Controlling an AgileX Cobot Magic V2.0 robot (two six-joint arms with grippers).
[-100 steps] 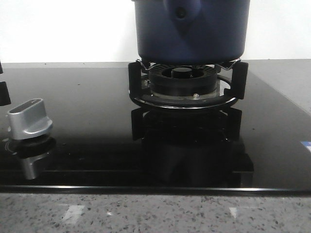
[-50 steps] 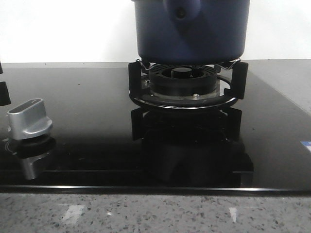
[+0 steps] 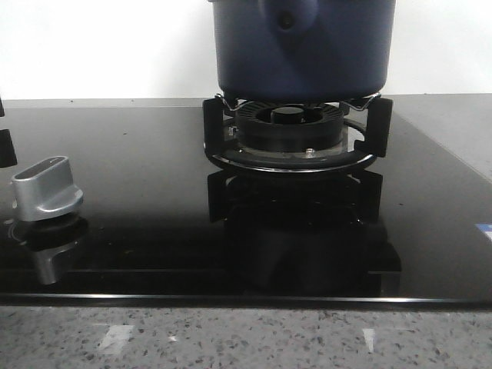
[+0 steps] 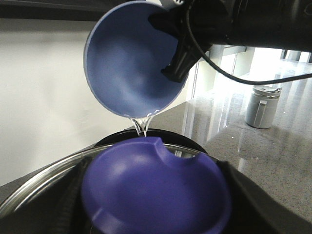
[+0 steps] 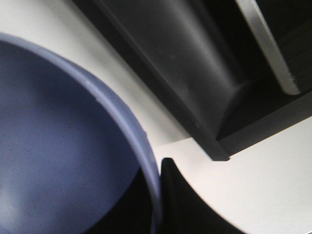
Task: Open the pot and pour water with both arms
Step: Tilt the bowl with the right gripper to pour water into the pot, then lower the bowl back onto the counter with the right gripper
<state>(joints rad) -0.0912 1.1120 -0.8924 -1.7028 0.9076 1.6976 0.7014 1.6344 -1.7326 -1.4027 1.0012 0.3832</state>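
Note:
The dark navy pot [image 3: 301, 50] stands on the gas burner [image 3: 290, 131]; its top is cut off in the front view. In the left wrist view my left gripper [image 4: 156, 195] is shut on the purple-blue knob [image 4: 151, 190] of the glass lid [image 4: 34, 185], held tilted over the pot's dark rim [image 4: 161, 132]. My right gripper [image 4: 178, 63] is shut on the rim of a lighter blue bowl [image 4: 126, 58], tipped steeply. A thin stream of water [image 4: 140, 124] falls from it toward the pot. In the right wrist view the bowl rim [image 5: 146, 161] sits between the fingers [image 5: 180, 200].
A silver stove knob [image 3: 46, 188] stands on the black glass hob [image 3: 138, 192] at the front left. A grey cup [image 4: 262, 106] stands on the speckled counter [image 4: 273, 161] to one side. A white wall is behind the stove.

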